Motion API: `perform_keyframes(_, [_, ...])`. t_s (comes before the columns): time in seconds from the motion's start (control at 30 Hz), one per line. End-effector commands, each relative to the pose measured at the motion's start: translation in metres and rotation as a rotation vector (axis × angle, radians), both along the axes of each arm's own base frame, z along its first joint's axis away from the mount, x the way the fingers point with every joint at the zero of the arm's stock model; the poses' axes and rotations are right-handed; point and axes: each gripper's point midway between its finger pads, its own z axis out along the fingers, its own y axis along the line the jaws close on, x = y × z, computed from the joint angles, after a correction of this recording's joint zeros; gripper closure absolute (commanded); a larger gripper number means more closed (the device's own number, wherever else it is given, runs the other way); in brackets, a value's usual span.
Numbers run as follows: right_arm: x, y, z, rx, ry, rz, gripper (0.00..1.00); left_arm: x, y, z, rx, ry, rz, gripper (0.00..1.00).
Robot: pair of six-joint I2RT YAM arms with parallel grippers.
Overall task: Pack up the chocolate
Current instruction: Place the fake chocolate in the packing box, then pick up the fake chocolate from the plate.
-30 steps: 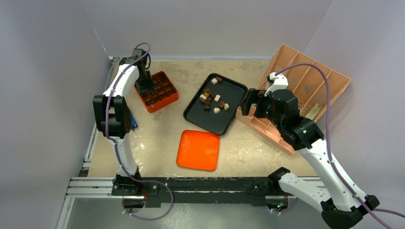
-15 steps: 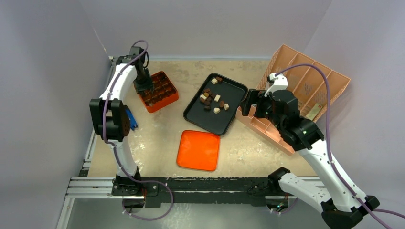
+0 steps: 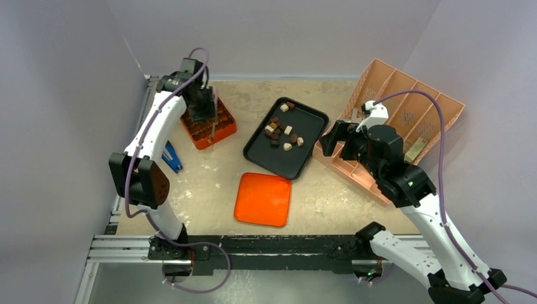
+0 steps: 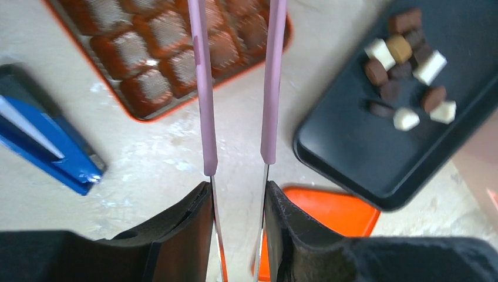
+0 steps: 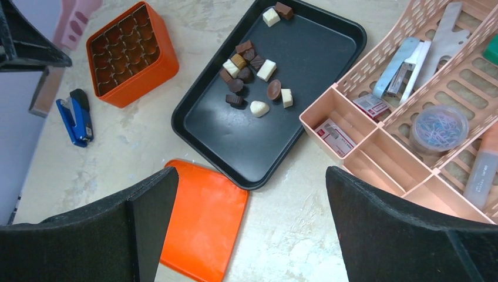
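**Top and wrist views.** The left tool point(image 4: 236, 191) is clamped on a pair of pink-sleeved metal tweezers point(image 4: 204, 88). The two tweezer arms stand apart and reach over the orange compartmented box point(image 5: 147, 76) at the far left of the worktop point(image 3: 202, 183). Their tips are cut off by the edge of the wrist view. The right tool point(image 5: 251, 176) is held above the worktop with its fingers spread wide and nothing between them, just beside the right edge of the black rectangular tray point(image 5: 235, 147) and at the near left end of the pink plastic organiser point(image 3: 411, 107). The small dark brown, mid brown and cream-white chocolate pieces point(image 5: 252, 76) lie loosely clustered in the far half of the tray, with two more at its far corner. A flat orange lid point(image 3: 263, 199) lies on the near side of the tray, and a blue stapler point(image 3: 171, 157) lies at the left, near the box.
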Motion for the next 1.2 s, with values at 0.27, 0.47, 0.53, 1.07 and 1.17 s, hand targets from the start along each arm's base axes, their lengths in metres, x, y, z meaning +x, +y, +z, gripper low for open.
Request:
perform_keyframes(0.27, [-0.006, -0.002, 0.006, 0.064, 0.002, -0.035, 0.03, -0.051, -0.097, 0.003, -0.031, 0.014, -0.294, 0.64])
perform_keyframes(0.47, [-0.005, -0.004, 0.000, 0.026, 0.011, -0.027, 0.03, -0.068, -0.148, -0.022, 0.002, 0.075, -0.412, 0.64])
perform_keyframes(0.53, [-0.004, -0.004, 0.001, 0.019, 0.009, -0.030, 0.03, -0.074, -0.164, -0.032, 0.012, 0.095, -0.448, 0.64])
perform_keyframes(1.07, [-0.004, -0.010, 0.001, -0.011, 0.002, -0.044, 0.03, -0.089, -0.190, -0.091, 0.071, 0.199, -0.505, 0.63])
perform_keyframes(1.17, [-0.005, -0.011, 0.001, -0.009, -0.001, -0.048, 0.03, -0.088, -0.194, -0.095, 0.061, 0.205, -0.510, 0.63])
